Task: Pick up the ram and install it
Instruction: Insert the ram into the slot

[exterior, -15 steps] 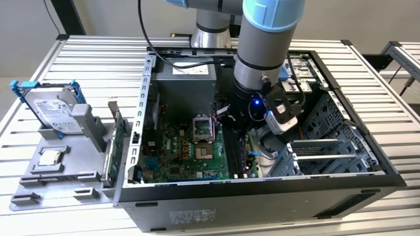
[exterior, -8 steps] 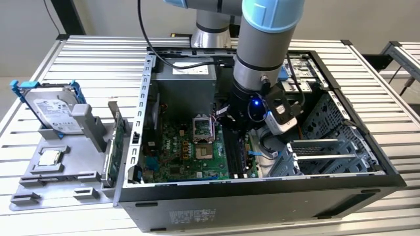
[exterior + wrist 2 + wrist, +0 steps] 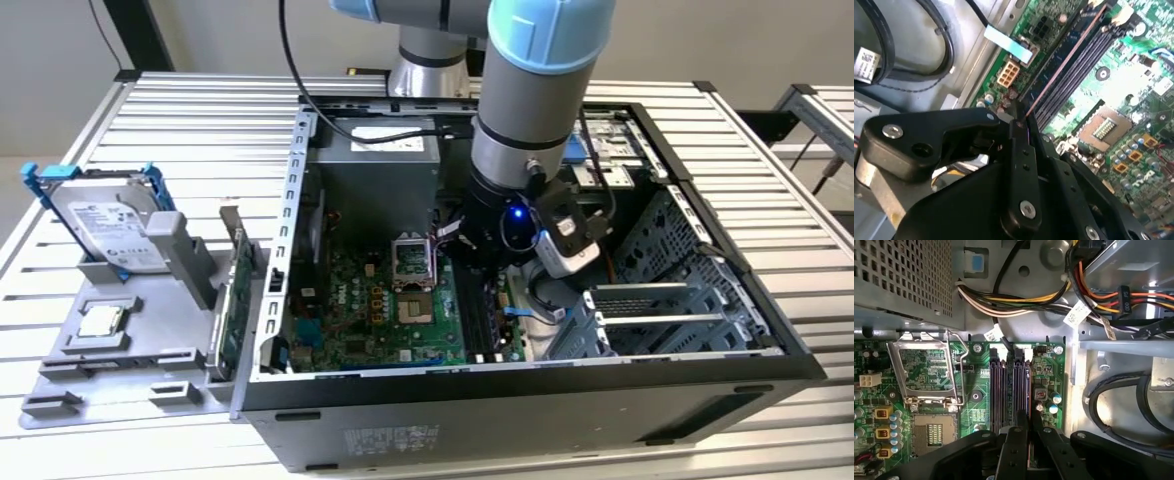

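**Second wrist view: claw pinched on the ram above the memory slots**

Nearest the lens, the black gripper (image 3: 1021,112) had its two fingers drawn almost together. They nipped the end of a thin board seen edge-on, taken to be the ram (image 3: 1064,62). Its pale top edge ran away from the fingertips, in line with the dark memory slots (image 3: 1079,55) and right over them. Whether it was seated could not be told.

- Just beside the fingertips: a white connector (image 3: 1007,75) and small capacitors. A pale blue tab (image 3: 1006,44) lay a little further off.
- In the first wrist view the gripper (image 3: 1025,419) sat over the slot pair nearer the case wall, with white latches at the slots' far end.
- Beside the slots: the CPU socket (image 3: 929,375) under its wire lever.
- Beyond the slots: a bundle of coloured cables (image 3: 1019,302) crossing between the perforated power supply (image 3: 904,280) and the drive bay.

In the exterior view the arm reached down into the open case (image 3: 534,420), its wrist hiding a small part of the motherboard (image 3: 367,310). On the exterior view's left, well apart, a grey tray (image 3: 120,330) held a hard drive (image 3: 107,215) in a blue frame and a green card (image 3: 238,310).
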